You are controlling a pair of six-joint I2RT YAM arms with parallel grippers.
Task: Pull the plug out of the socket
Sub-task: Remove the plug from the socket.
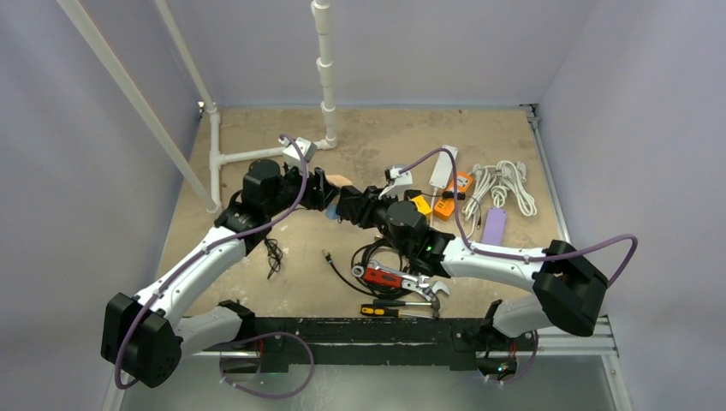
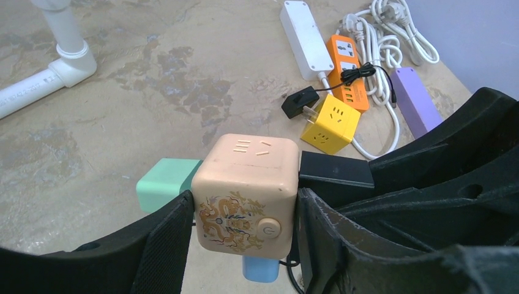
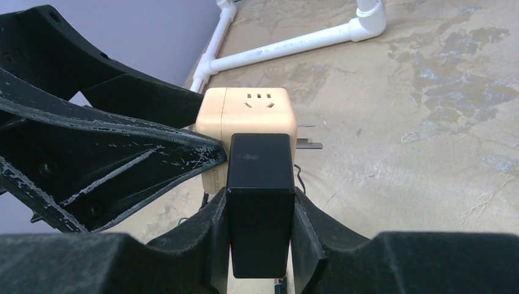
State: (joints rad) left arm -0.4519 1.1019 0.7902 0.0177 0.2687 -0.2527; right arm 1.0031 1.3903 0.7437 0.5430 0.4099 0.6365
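Black fingers of the right gripper [image 3: 260, 211] were clamped on a black plug [image 3: 258, 165] at lower centre, its far end butted against the beige cube socket [image 3: 248, 110]. The left gripper [image 2: 245, 223] squeezed that cube's sides in the lower middle of its view; a mint plug [image 2: 164, 182] stuck out at left.

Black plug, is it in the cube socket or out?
In: the black plug sits flush against the cube socket, no gap.

Even, soft light; frames seemingly sharp.
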